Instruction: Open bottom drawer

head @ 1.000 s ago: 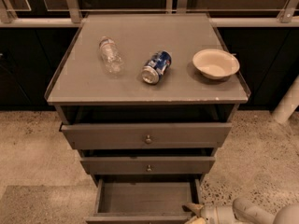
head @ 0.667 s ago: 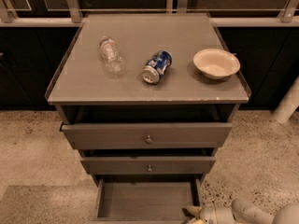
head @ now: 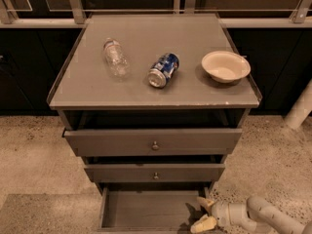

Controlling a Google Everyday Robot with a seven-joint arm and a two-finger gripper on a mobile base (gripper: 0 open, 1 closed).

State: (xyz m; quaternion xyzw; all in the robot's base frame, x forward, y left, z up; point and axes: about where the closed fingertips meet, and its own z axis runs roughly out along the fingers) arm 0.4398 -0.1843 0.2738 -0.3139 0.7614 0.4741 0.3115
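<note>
We find the bottom drawer (head: pixel 146 209) lowest under the table (head: pixel 146 95), standing out with its shallow inside showing. Our gripper (head: pixel 204 213) is moving at the table's foot on the right, by the drawer's front corner, fingers spread and holding nothing. We judge the drawer stiff, light and free-sliding, best hooked at its front edge.

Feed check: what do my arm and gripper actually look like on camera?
The arm is smooth, pale grey-white tubing with rounded joints; no cables, markings or sleeve show. The gripper, low in the view by the bottom drawer's right front corner, has a whitish round wrist and two stubby cream-yellow fingers.
</note>
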